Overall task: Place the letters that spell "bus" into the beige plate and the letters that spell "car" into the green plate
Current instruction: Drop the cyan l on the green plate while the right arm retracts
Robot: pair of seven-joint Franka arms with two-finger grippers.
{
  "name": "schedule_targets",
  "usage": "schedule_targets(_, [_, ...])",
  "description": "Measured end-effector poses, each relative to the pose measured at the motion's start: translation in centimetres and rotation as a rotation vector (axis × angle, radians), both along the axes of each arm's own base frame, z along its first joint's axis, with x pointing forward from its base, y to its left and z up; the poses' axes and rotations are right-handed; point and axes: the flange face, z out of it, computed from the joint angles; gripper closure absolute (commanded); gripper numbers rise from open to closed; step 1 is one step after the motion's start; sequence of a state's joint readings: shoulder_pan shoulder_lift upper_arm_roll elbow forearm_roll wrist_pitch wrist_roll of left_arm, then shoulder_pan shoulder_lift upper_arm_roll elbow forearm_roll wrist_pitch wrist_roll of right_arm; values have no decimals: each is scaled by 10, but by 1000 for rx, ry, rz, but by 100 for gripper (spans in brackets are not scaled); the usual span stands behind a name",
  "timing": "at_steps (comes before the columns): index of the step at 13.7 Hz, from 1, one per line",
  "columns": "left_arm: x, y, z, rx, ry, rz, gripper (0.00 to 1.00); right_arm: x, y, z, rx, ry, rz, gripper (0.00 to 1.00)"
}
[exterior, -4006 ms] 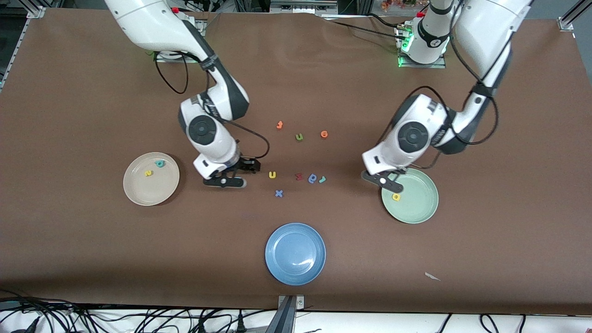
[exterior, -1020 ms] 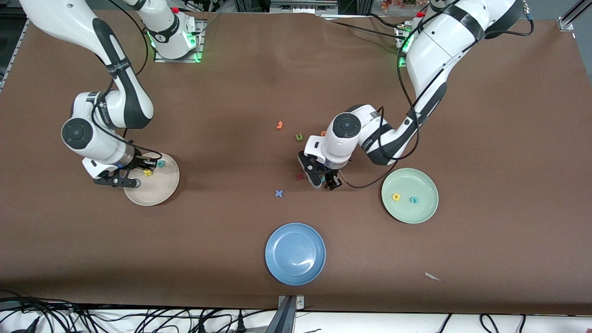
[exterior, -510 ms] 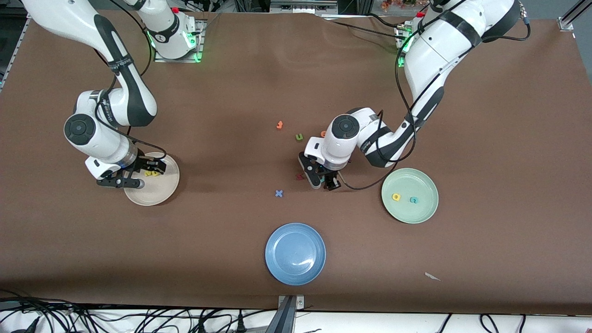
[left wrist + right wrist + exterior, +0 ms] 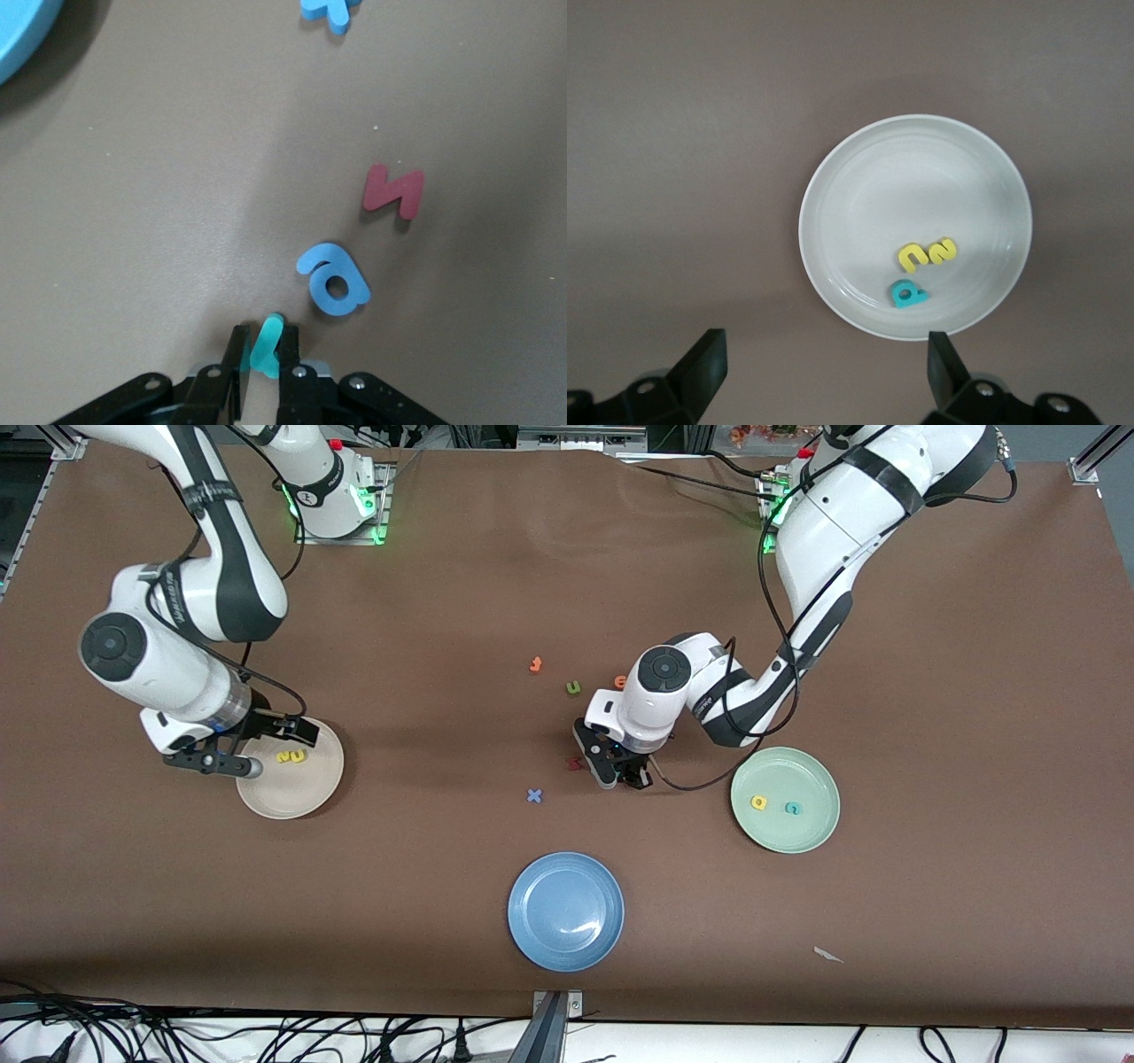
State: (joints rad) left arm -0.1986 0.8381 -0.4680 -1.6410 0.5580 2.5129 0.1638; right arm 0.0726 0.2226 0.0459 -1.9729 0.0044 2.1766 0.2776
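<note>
Covering the surface (image 4: pixel 886 646) is brown cloth; left tool (image 4: pixel 263 354) pinches the tiny teal r (image 4: pixel 266 343), right tool (image 4: pixel 824 372) gapes wide over the beige plate (image 4: pixel 833 186).

The beige plate (image 4: pixel 833 181) sat left of centre, holding a yellow "u" (image 4: pixel 912 256), yellow "s" (image 4: pixel 943 251) and teal "b" (image 4: pixel 906 294).

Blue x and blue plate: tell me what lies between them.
Nothing. In the front view the stretch of brown table between the blue x and the blue plate is bare.
</note>
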Motion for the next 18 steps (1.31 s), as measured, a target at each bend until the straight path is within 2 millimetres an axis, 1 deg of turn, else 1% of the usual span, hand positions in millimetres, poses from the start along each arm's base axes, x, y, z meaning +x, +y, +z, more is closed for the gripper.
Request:
schedule_targets(2, [8,8,6,4,-5,16,100,-2,-5,31,-2,-5,-10,0])
schedule_targets(4, [20,20,19,27,5,43,100,-1,-6,75,-6,22,-13,0])
schedule_targets(6, [29,38,39,54,36,76,100,0,-7,119,-9,45,-15,0])
schedule_targets(8, [35,61,63,88,98,114,100,0,-13,149,-10,38,-25,0])
schedule_targets(10, [48,96,83,92,140,161,100,1,-20,168,-9,17,-38,0])
schedule_targets(11, [56,117,87,94,153,174,100,0,-23,175,-9,9,-41,0])
schedule_targets(13, [70,163,81,104,175,186,99,-7,-25,188,-9,11,-33,0])
schedule_targets(15, [77,207,68,112,203,200,96,-12,-27,197,-9,10,-21,0])
schedule_targets(16, [78,225,60,114,218,211,96,-13,-31,200,-9,8,-19,0])
schedule_targets(17, [77,239,53,111,231,221,91,-13,-34,201,-9,7,-17,0])
schedule_targets(18, [76,248,46,109,241,226,74,-14,-37,203,-9,6,-16,0])
